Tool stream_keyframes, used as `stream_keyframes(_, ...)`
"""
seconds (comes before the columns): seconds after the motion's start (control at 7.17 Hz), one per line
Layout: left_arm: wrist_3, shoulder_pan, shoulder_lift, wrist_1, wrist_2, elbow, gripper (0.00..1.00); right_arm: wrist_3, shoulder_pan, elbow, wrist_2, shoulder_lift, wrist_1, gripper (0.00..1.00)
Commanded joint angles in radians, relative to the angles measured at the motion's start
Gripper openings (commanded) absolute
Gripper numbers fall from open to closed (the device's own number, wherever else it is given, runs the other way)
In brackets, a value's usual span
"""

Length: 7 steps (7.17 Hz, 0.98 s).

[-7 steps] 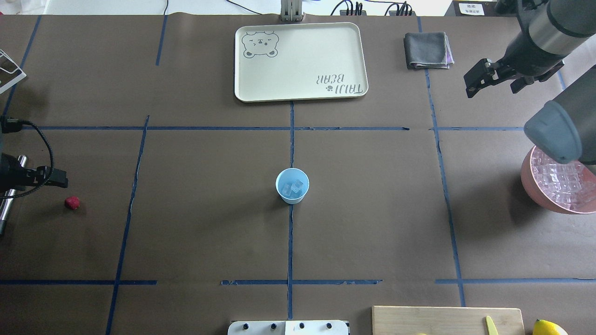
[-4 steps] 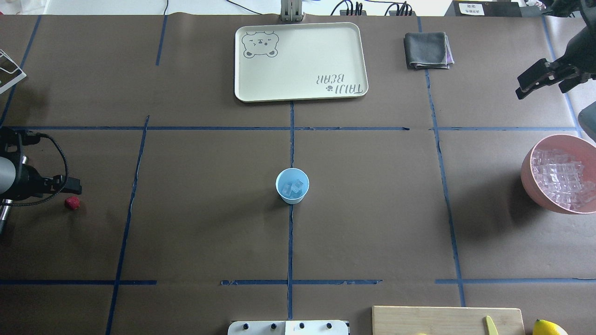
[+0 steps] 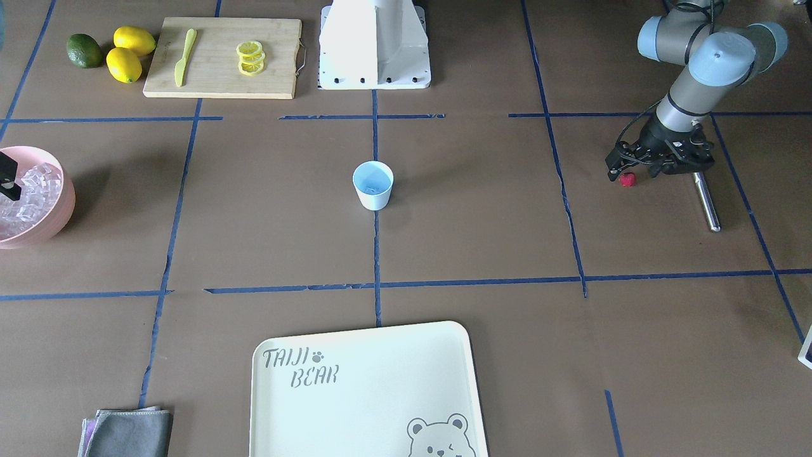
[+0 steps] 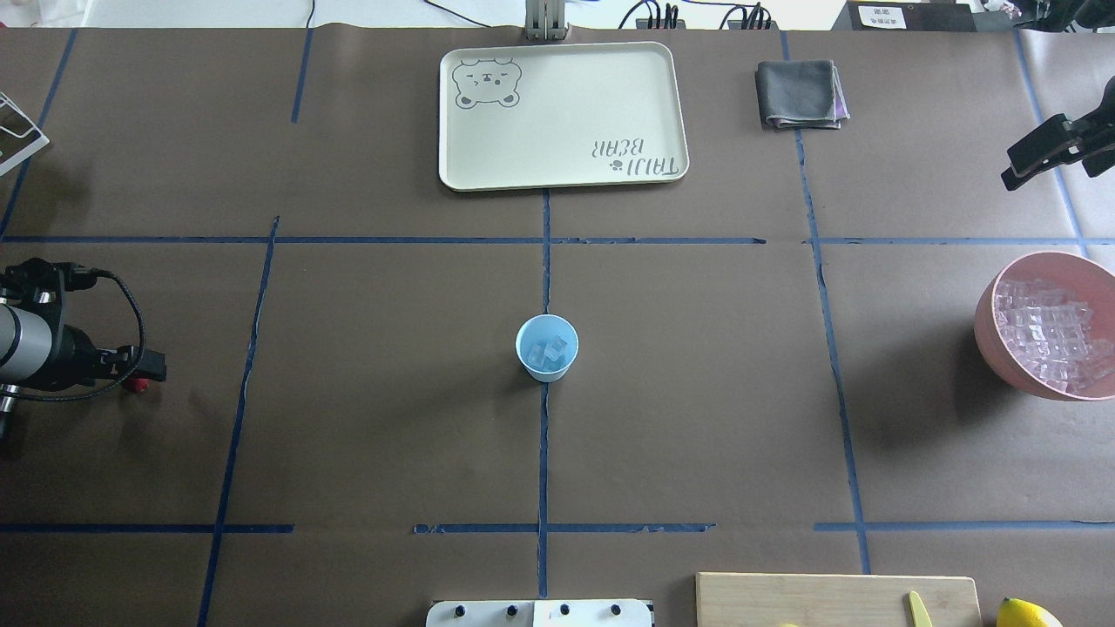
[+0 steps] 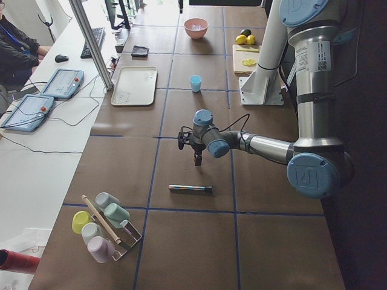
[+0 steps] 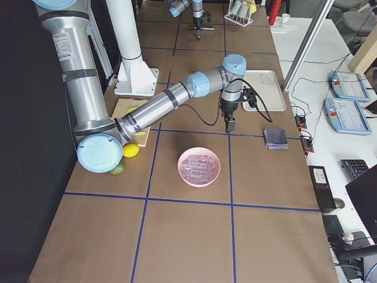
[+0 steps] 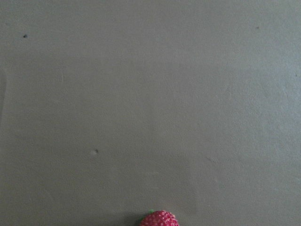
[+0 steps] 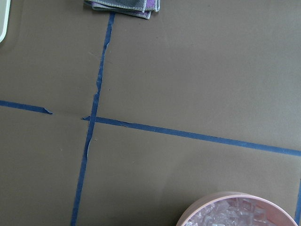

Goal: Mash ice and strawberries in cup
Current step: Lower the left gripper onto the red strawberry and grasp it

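Fetching the strawberry point(image 3: 627, 180) looks to be the step in hand. It lies on the table at the robot's far left, well apart from the cup point(image 4: 546, 374), which stands at the centre with ice point(image 4: 550, 350) inside. The left gripper point(image 3: 625, 171) hovers just over the berry; its jaws are parted. The right gripper point(image 4: 1050, 165) hangs spread and empty near the pink bowl point(image 4: 989, 331). Next comes a short descent, a gentle pinch, then the carry to the cup.

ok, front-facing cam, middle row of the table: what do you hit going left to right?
pink bowl → cup → strawberry → metal rod
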Motion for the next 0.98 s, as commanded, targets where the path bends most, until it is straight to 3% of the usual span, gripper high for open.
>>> stream_keyframes(0.0,0.0,0.008,0.0,0.001,0.0,0.011,0.96,0.0,0.006,0.0,0.0,-0.001,-0.001,1.0)
stream_keyframes(0.42,0.0,0.008,-0.007,0.001,0.0,0.011,0.76,0.001,0.011,0.003,0.006,-0.001,-0.001,1.0)
stream_keyframes(0.84,0.003,0.007,-0.005,0.001,0.003,0.014,0.34,0.0,0.015,0.003,0.025,-0.002,-0.001,1.0)
